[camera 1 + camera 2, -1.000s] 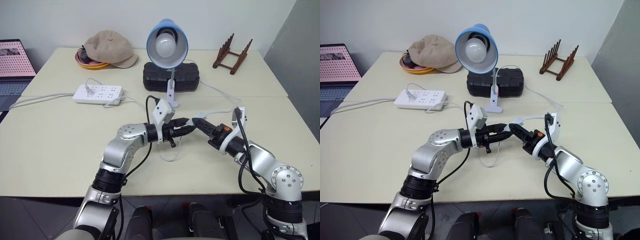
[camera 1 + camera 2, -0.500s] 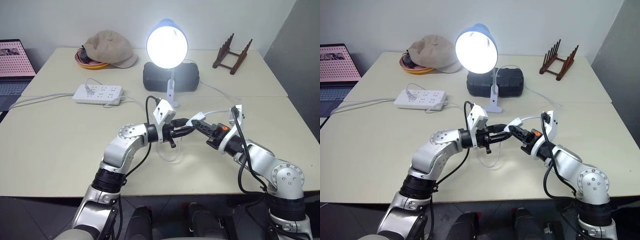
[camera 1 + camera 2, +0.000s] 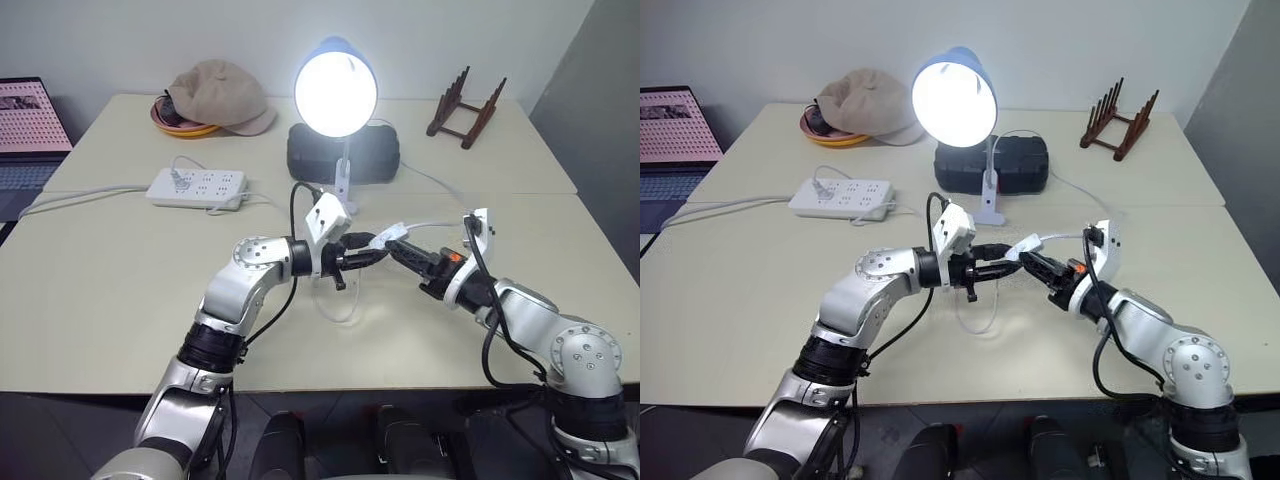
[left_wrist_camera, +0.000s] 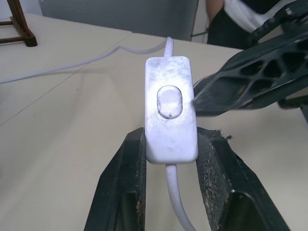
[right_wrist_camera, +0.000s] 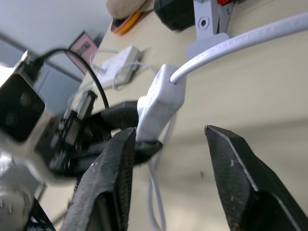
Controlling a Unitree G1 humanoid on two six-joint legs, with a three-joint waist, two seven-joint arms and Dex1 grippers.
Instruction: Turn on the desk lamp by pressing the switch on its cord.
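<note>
Lamp's lit: desk lamp [image 3: 335, 88] at 12 o'clock on the table [image 3: 120, 290], bulb glowing, so I'd call the press done and the rest is about not undoing it. Left gripper [image 3: 362, 254] is clamped on the lower end of the switch [image 4: 171, 108], one jaw on each long side, holding it up off the table just in front of the lamp base. Right gripper [image 3: 392, 249] sits at the switch's 3 o'clock with jaws apart and nothing between them; one fingertip [image 4: 204, 98] is right at the edge of the rocker (touching or a hair off, can't tell). Risks: any nudge from that tip re-presses the rocker and kills the light. The cord [image 4: 86, 62] runs back toward the lamp and loops down under the left gripper; pulling the switch away could drag the light lamp over. Releasing from this height drops the switch on the table, maybe rocker-first.
</note>
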